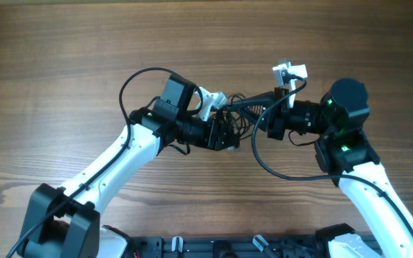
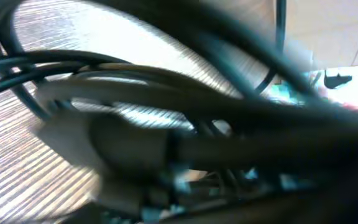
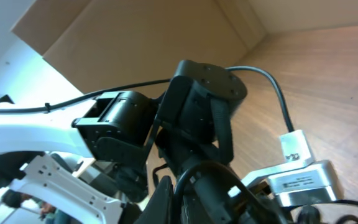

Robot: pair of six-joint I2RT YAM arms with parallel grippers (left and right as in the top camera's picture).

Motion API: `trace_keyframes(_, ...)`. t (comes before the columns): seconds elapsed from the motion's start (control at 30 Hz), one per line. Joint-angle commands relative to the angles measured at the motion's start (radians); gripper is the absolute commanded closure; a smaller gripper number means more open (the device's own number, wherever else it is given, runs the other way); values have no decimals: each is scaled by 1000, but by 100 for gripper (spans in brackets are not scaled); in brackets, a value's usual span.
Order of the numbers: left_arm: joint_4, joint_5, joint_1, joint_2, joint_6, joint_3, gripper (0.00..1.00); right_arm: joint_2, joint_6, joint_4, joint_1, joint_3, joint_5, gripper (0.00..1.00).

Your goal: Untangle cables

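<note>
- Looking down on a wood-grain counter [image 1: 49, 57], filling the overhead view edge to edge.
- Got the left arm [image 1: 113, 161], white with a black wrist, coming in from the bottom left and reaching toward the middle. Same deal with the right arm [image 1: 368, 186] from the bottom right, wrists pretty much nose to nose near the centre.
- Seeing a thicker black lead [image 1: 131, 82] looping off the left arm's wrist, plus a similar one sagging under the right arm's wrist. Robot wiring, not part of the tangle.
- Spotting a small white camera box [image 1: 290, 72] on top of the right wrist.
- The left pincer [image 1: 228, 134] is partly open and closing, but can't tell whether it has hold of anything. Dark on dark from above, and nothing but blur and smeared dark strands in its own wrist view.
- The right pincer is shut, but can't tell whether it has hold of anything either. Mostly the left arm's black housing up close in that wrist view.
- Finding the cables [image 1: 241, 116] as a small knot of thin black wire, bunched right between the two pincers near the counter's centre.
</note>
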Motion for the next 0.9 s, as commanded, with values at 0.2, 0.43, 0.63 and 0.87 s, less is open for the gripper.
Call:
trace_keyframes(0.2,-215,-343,48,-8,23,1,96,-8,-7,-527,-2,22,618,96)
trace_keyframes(0.43,-323,-349,166,-17,105,1,96,-7,106,-1064,-2,22,1396,96)
trace_keyframes(0.63,-327,-345,195,-92,119,1,96,-7,-128,-977,-1,22,1168,37)
trace_keyframes(0.87,-223,-77,195,-205,119,1,96,48,-359,-784,0,21,600,35)
